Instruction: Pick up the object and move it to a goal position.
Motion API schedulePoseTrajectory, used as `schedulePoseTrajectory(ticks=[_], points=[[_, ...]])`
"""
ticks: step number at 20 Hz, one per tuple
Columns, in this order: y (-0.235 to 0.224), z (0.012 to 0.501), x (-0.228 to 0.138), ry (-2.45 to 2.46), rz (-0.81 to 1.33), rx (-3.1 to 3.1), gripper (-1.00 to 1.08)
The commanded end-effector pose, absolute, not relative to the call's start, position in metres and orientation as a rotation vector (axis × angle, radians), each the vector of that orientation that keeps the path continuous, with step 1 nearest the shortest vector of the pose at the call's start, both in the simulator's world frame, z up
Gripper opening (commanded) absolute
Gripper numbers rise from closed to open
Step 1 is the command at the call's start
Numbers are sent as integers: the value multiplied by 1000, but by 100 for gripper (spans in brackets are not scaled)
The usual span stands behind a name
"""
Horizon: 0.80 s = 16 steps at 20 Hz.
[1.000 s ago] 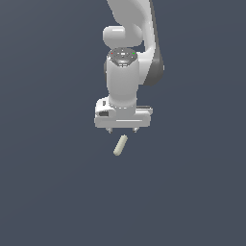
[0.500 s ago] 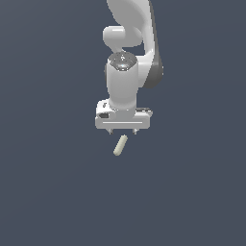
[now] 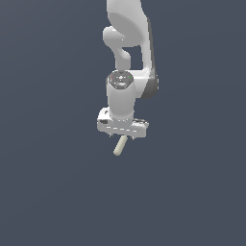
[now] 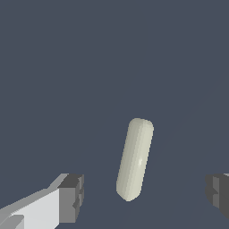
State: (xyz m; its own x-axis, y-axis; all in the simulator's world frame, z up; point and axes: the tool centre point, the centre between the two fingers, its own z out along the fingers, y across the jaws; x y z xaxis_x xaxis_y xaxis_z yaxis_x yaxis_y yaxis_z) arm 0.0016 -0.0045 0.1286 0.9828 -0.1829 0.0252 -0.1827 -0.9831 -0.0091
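The object [image 3: 120, 145] is a small cream rod with rounded ends, lying on the dark grey ground just below the white hand in the exterior view. My gripper [image 3: 122, 137] hangs right above it, pointing down, and covers the rod's upper end. In the wrist view the object [image 4: 135, 159] lies between the two grey finger pads [image 4: 72, 197], nearer the one on the white finger, and touches neither. The gripper [image 4: 145, 195] is open and much wider than the rod.
Flat, uniform dark grey ground [image 3: 53, 192] spreads all around the rod. The white arm [image 3: 127, 43] rises above the hand and out of the picture. No other objects or edges show.
The hand has come down toward the rod, closing most of the gap above it. The rod has not moved, and the fingers remain apart.
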Motion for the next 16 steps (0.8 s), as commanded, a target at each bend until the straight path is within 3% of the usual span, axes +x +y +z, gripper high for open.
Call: schedulePoseTrajectory(ticks=[1, 16], points=[[-6, 112, -3, 382, -28, -3111, 100], [-11, 71, -16, 617, 1, -3080, 100]])
